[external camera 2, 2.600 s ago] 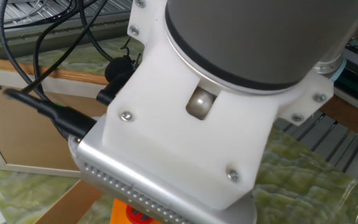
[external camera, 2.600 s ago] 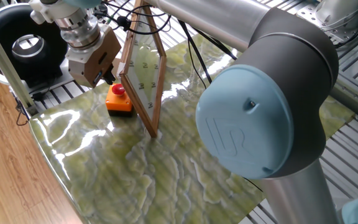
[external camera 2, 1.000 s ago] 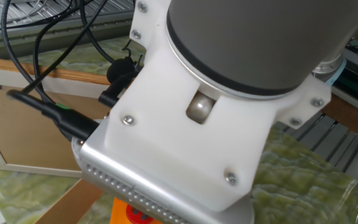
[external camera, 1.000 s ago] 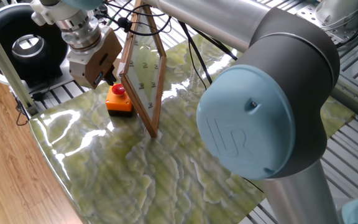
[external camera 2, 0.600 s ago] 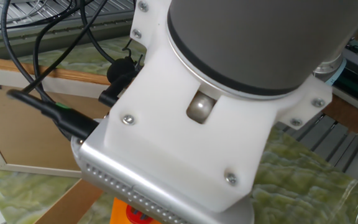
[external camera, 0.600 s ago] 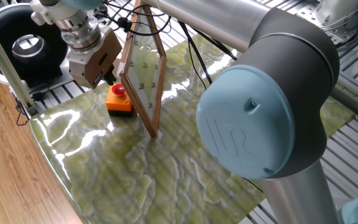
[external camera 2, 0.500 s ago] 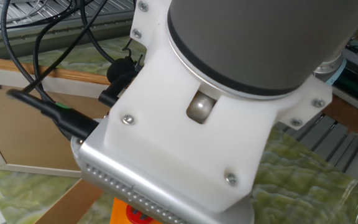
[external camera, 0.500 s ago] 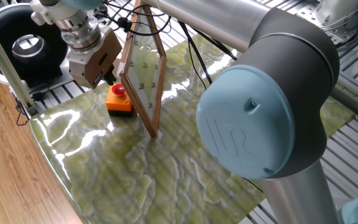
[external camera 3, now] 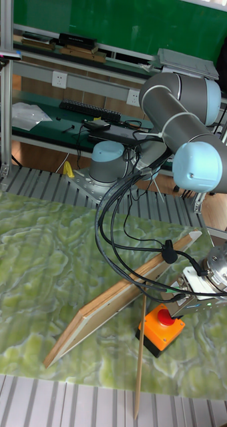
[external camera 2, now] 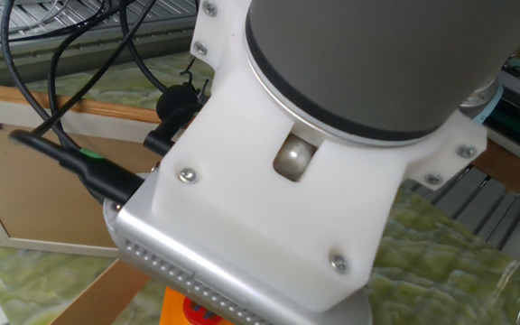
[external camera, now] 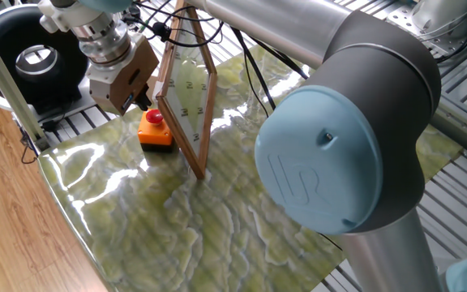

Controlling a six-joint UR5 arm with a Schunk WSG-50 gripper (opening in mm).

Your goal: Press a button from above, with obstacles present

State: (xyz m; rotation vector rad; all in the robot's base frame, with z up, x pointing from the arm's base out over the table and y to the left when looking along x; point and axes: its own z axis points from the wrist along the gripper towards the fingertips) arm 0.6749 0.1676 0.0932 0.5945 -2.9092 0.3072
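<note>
Right up against the lens in the other fixed view is the arm's white wrist block (external camera 2: 269, 208), so big it hides nearly everything; only a sliver of the orange box (external camera 2: 192, 310) with a bit of red peeks out under its lower edge. From the tall fixed view you get the real layout: the button (external camera 3: 166, 316), a red cap on that orange box with a black base, sits on the green marbled mat (external camera 3: 40, 267), just beside the foot of the wood-framed panel (external camera 3: 120, 293), which leans at a steep tilt in this view. The gripper (external camera: 140, 101) hangs a little above the button, slightly off to one side, with no contact that I can see. Honestly can't tell if the fingers are spread or pressed together, the tips are too dark and tucked in. Black cables (external camera 3: 120, 220) loop down across the panel. Further back there's a black round thing (external camera: 35, 57) off the mat.
</note>
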